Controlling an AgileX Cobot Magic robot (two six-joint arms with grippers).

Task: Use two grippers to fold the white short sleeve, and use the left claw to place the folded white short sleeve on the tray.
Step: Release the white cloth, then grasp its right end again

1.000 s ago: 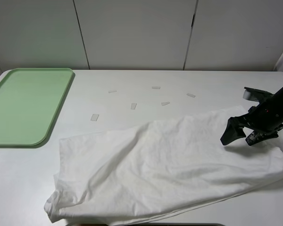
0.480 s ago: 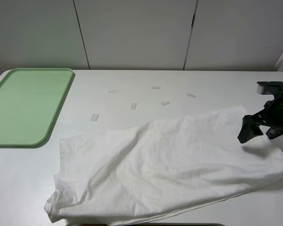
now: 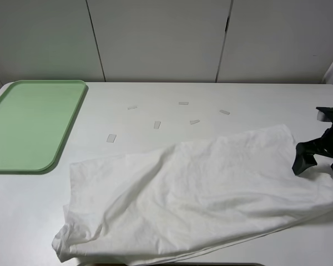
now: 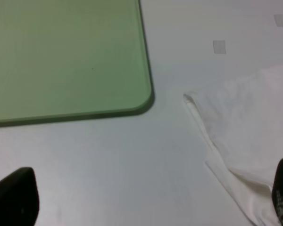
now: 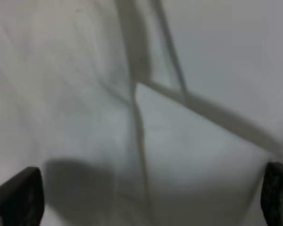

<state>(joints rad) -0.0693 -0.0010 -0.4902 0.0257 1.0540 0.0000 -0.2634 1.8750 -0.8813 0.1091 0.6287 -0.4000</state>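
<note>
The white short sleeve (image 3: 200, 194) lies crumpled and folded across the table's front half. It also shows in the left wrist view (image 4: 250, 122) and the right wrist view (image 5: 85, 94). The pale green tray (image 3: 28, 124) lies empty at the far left and also shows in the left wrist view (image 4: 66, 52). My right gripper (image 3: 321, 160) is open and empty at the shirt's right end, above the cloth (image 5: 148, 197). My left gripper (image 4: 148, 197) is open and empty over bare table between the tray and the shirt's left edge. It is out of the exterior view.
Several small pale tape strips (image 3: 157, 124) lie on the white table (image 3: 155, 100) behind the shirt. Two strips show in the left wrist view (image 4: 219, 46). A white panelled wall stands behind the table. The shirt's right end reaches near the table's right edge.
My right gripper has moved to the right, off the shirt's upper right part toward the table's right edge. The shirt and tray have not moved.
</note>
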